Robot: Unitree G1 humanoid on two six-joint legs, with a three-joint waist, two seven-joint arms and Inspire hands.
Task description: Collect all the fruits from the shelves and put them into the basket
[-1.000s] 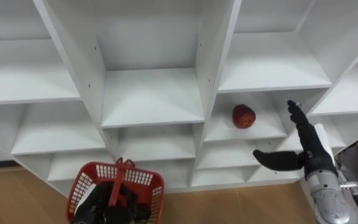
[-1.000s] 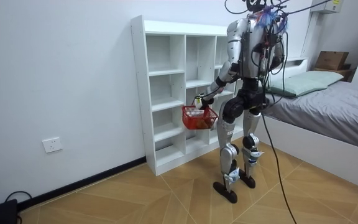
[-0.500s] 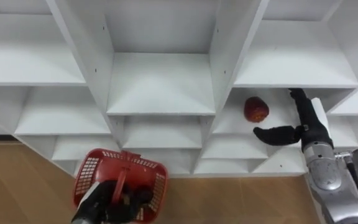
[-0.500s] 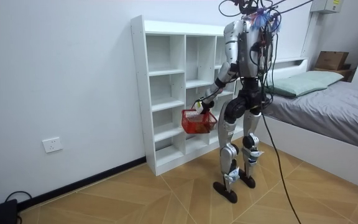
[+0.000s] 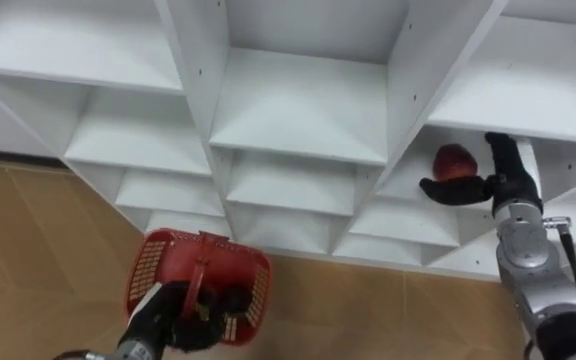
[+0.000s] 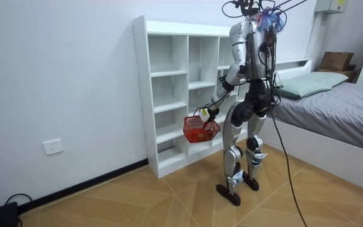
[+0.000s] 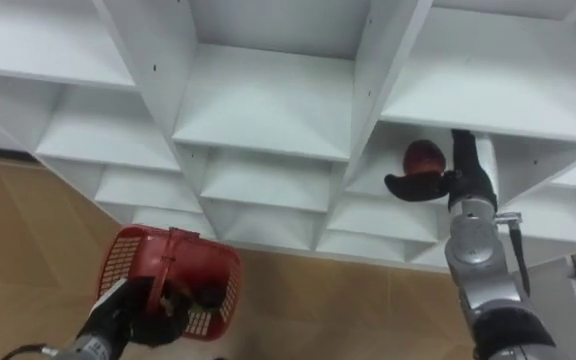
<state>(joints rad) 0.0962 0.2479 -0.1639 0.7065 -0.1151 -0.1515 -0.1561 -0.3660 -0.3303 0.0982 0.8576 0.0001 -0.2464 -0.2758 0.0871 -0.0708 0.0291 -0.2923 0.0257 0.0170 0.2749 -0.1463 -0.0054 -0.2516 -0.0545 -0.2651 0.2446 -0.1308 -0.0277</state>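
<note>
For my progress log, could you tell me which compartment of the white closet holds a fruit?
The right-column compartment where the right robot hand reaches: it alone holds a round red apple.

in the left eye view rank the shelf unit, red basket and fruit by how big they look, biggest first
1. shelf unit, by far the largest
2. red basket
3. fruit, the smallest; it sits farther from the camera than the basket, but the gap is plain
</note>
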